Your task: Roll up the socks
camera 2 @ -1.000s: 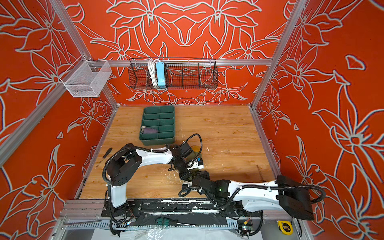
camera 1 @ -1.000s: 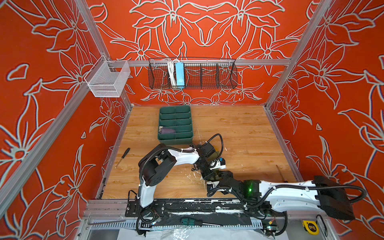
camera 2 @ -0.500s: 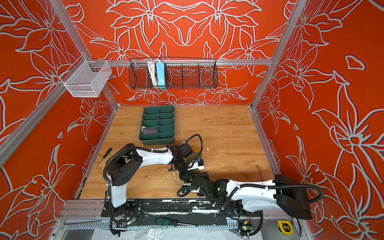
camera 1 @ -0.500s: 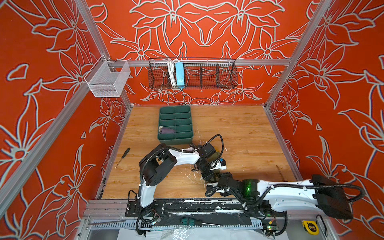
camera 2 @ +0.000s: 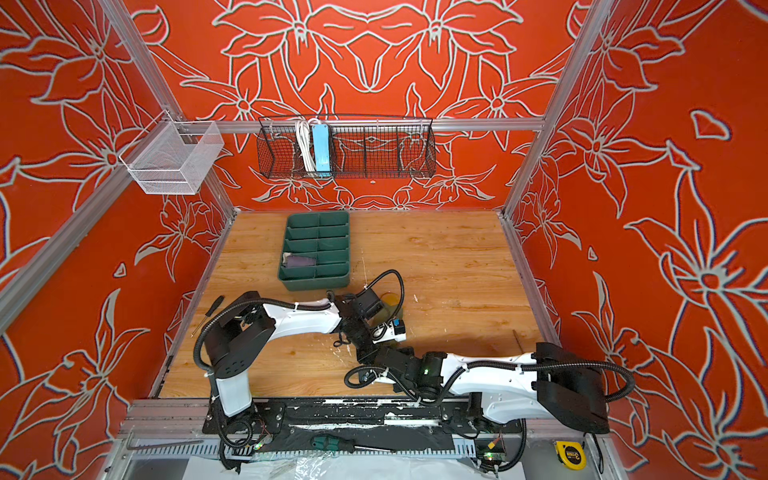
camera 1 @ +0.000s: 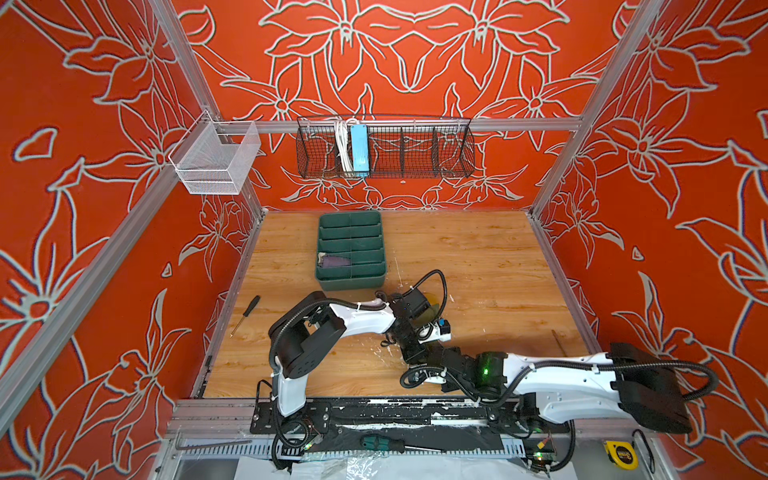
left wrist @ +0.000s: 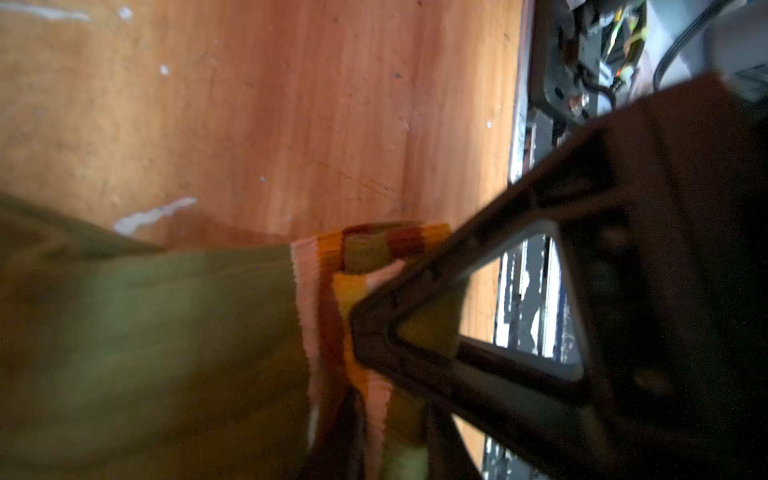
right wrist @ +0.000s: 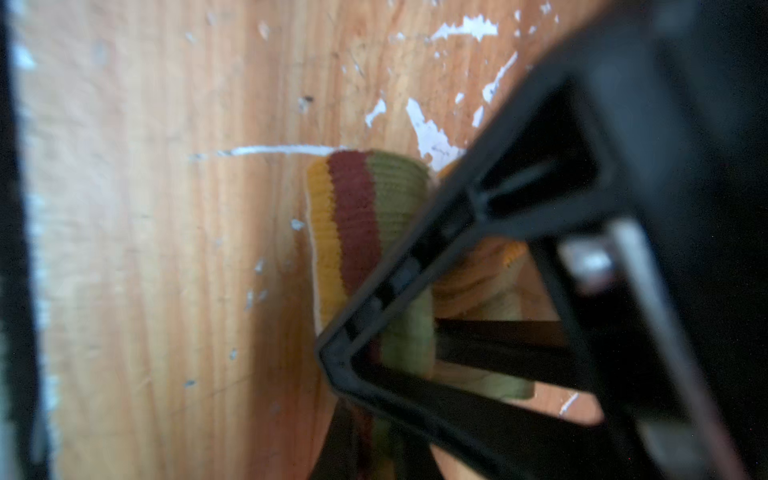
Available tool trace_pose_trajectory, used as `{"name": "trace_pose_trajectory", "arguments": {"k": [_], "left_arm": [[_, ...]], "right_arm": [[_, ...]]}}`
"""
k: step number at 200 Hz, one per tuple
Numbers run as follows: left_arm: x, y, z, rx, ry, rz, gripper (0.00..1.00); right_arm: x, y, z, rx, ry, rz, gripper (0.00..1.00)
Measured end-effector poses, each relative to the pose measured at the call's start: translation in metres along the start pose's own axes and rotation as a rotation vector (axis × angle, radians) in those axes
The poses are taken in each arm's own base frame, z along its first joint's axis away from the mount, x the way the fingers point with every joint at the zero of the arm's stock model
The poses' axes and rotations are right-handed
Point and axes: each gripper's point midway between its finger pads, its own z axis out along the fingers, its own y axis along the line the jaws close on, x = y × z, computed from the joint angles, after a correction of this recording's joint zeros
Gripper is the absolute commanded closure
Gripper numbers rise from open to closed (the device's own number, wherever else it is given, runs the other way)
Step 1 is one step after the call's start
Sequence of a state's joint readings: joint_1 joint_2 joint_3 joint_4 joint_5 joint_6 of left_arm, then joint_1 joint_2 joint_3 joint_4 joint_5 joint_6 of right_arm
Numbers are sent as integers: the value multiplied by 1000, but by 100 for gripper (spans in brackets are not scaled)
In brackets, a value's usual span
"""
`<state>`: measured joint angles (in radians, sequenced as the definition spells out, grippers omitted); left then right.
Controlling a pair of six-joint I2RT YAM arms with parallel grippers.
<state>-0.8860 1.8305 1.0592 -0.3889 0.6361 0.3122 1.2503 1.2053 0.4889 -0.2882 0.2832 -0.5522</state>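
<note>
Just in front of the green tray (camera 1: 351,284), on the side toward the robot's base, both your arms meet low over the tabletop (camera 1: 490,266), and the olive sock (left wrist: 166,332) lies flat beneath them. Its mustard toe (camera 2: 390,300) peeks out on the tray side of the wrists. Its striped cuff (right wrist: 357,208) lies at the end away from the tray, doubled over on itself.

The purple sock (camera 1: 334,262) sits bundled in a left-hand compartment of the tray, second row from the tray's front wall. You look to be on the second sock, right at the first turn of its roll.

Your right pincer (right wrist: 336,395) has closed down on the folded cuff, with the stripes squeezed between its fingers. Your left pincer (left wrist: 353,386) has one finger lying across the stripes. Its other finger is mostly hidden, so you cannot tell how wide it stands or whether it grips anything.

The next move calls for turning that fold over again toward the toe, tightly and squarely. One pincer should pin the olive leg flat while the other carries the cuff round. Ribbed knit will likely spring open if both let go together, so release one side at a time.
</note>
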Motion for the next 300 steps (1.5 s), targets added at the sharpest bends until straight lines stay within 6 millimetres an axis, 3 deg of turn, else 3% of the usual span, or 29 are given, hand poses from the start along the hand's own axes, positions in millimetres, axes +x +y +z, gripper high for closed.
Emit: {"name": "trace_pose_trajectory", "arguments": {"k": [9,10,12,13,15,43,69,90,122,146,162,173,215,243,267,300], "left_arm": [[0,1,-6,-41,-16,12,55],[0,1,-7,-47,-19,16,47],[0,1,-8,-54,-23,24,13],[-1,1,-10,-63,-27,31,6],[-1,2,-11,-71,-31,28,1],[-17,13,-47,-275,-139,109,3],[-27,25,-96,-525,-246,172,3],[-29,43,-152,-823,-358,166,3],[-7,58,-268,-1227,-575,53,3],[16,38,-355,-1393,-752,2,3],[21,15,-385,-1413,-803,47,2],[16,-4,-395,-1383,-822,107,1],[-14,-61,-394,-1159,-842,326,3],[-20,-65,-364,-1027,-801,402,4],[-21,-58,-307,-930,-675,457,4],[-1,-48,-200,-828,-407,562,7]], "right_arm": [[1,2,-1,-23,6,4,100],[1,2,-1,-25,6,4,100],[1,3,-1,-29,7,5,100],[1,3,-1,-32,6,5,100],[2,4,-2,-39,8,7,100],[4,8,-5,-122,24,38,100],[7,8,-7,-183,27,92,100],[10,8,-10,-245,28,139,100],[4,8,-13,-366,41,196,100],[-2,9,-11,-458,59,230,100],[-7,9,-7,-512,67,265,100],[-11,10,-3,-552,78,287,100],[-27,0,10,-692,121,400,100],[-26,0,14,-762,138,463,100],[-24,-1,14,-781,135,491,100],[-21,-2,14,-786,134,507,100]]}}
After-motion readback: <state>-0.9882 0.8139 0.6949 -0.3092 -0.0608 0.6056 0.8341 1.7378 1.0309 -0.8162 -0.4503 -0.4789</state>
